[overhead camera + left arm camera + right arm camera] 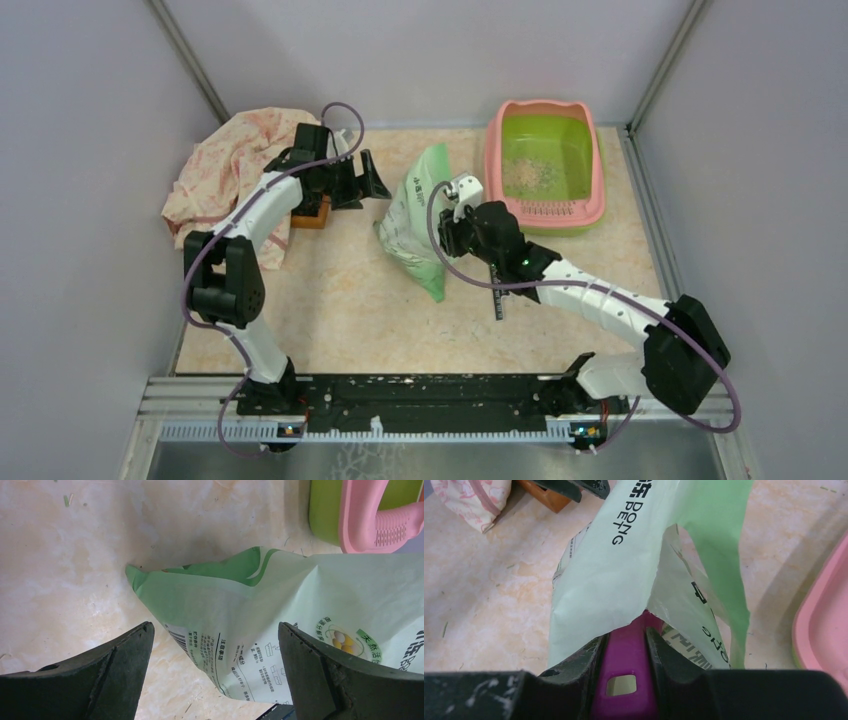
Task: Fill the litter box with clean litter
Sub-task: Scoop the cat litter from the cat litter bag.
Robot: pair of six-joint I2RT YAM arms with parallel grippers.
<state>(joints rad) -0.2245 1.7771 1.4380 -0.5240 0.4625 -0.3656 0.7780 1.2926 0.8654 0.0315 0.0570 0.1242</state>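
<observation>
Our right pincer [626,630] pinches the purple plastic scoop [624,652], pushed into the mouth of the light green printed bag [609,570] to load up, with the left pincer [215,626] spread beside it and the pink-rimmed green plastic litter box [594,165] just beyond, holding scant pale beige litter [530,176].

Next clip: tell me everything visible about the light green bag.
The bag is pale green, crinkled printed film with black text and a barcode. It slumps on the table beside the litter box, its top open. The right gripper holds a purple scoop in the mouth; the open left gripper faces its side.
</observation>
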